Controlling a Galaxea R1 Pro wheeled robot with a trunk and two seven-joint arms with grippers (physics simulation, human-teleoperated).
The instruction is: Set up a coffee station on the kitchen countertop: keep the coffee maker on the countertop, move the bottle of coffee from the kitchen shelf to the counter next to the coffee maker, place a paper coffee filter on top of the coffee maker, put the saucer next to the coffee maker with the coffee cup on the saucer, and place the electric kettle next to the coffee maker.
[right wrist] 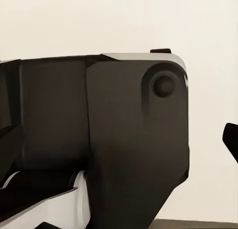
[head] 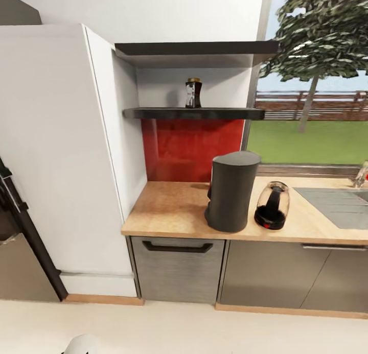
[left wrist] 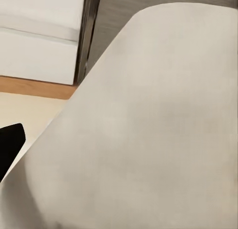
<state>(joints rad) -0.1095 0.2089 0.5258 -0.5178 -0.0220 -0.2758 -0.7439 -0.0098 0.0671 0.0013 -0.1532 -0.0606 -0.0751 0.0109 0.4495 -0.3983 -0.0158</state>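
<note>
- The wooden countertop (head: 168,206) is lying ahead in the head view, its front edge running across the frame above a grey drawer with a dark handle (head: 177,248).
- The dark coffee maker (head: 232,190) is standing upright near that front edge, and the glass electric kettle (head: 272,206) is sitting just beside it, on the sink side.
- A bare stretch of countertop is lying open between the coffee maker and the tall white cabinet (head: 61,155) that is closing off the counter's left end.
- The bottle of coffee (head: 193,93) is standing upright on the lower dark shelf (head: 194,113), against the back wall, above the red backsplash (head: 191,147) and well above the counter.
- A second dark shelf (head: 197,48) is hanging over the bottle, leaving a gap above its lid.
- A grey sink (head: 335,206) is occupying the counter's right part, under a window (head: 317,88) showing a tree, grass and a fence.
- A pale floor (head: 204,333) is stretching between the robot and the cabinet fronts, with a wooden strip running along their base.
- In the left wrist view, a large pale paper coffee filter (left wrist: 148,140) is covering most of the frame; a dark tip is showing at one edge, and I cannot tell whether the left gripper is released or clenched.
- In the right wrist view, a dark robot body part (right wrist: 99,140) is sitting in front of a plain pale wall; only a dark sliver is showing at the edge, so I cannot tell the right gripper's state.
</note>
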